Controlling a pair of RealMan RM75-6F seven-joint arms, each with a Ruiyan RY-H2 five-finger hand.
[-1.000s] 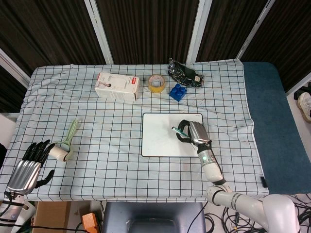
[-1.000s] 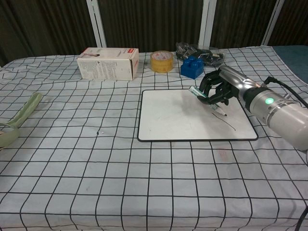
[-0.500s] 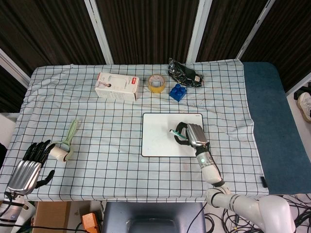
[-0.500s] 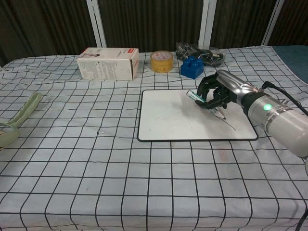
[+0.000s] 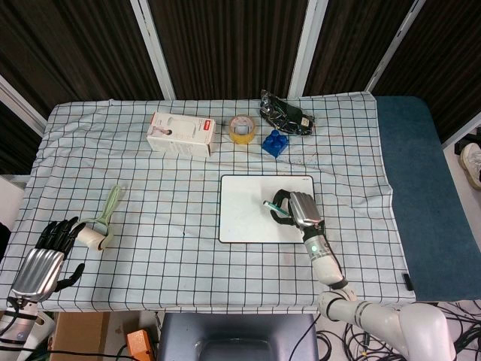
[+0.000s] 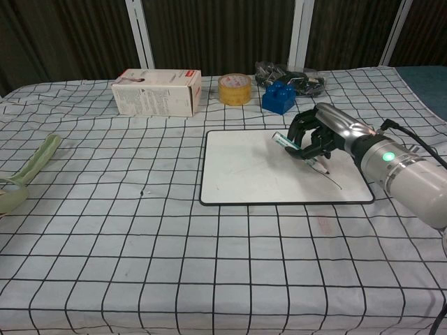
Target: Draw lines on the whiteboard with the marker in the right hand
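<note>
Bench point(image 6: 140, 265) under checked cloth. Whiteboard point(image 6: 244, 171) centre-right, faint line near its right edge. Right robot hand point(image 6: 318, 139) clamped on marker point(image 6: 297, 148), tip down near board; shifted slightly left and nearer since a second ago, stroke likely under way. Left robot hand point(image 5: 45, 252) idle near-left, fingers apart.

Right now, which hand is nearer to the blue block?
Right. The right hand is over the whiteboard, just below the blue block; the left hand is at the table's far lower-left corner.
</note>
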